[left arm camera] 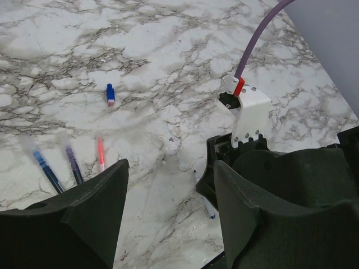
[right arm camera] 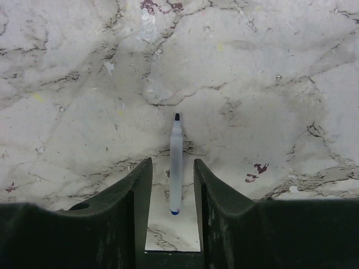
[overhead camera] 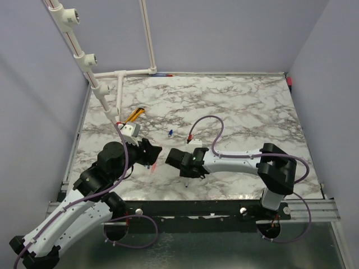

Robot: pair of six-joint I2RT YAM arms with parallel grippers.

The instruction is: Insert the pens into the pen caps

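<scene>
Left wrist view: 3 pens at lower left, blurred: blue pen (left arm camera: 45,165), purple pen (left arm camera: 73,162), red-pink pen (left arm camera: 101,154). Lower ends cut off by left gripper (left arm camera: 168,168), spread wide, holding nothing. Upper left: blue cap (left arm camera: 110,94), pale end toward bottom.
Right wrist view: right gripper (right arm camera: 172,163) narrow, straddling whitish pen (right arm camera: 176,165) flat on marble table (right arm camera: 269,67), gap each side. Dark tip up-frame, blue end down-frame.

No writing, brand, number or sign can be read in any of the three views. The whitish pen (right arm camera: 176,165), seen closest in the right wrist view, shows only a plain barrel. The blue cap (left arm camera: 110,92) lying on the marbled surface (left arm camera: 168,56) is too small and soft in focus to tell any marking.
</scene>
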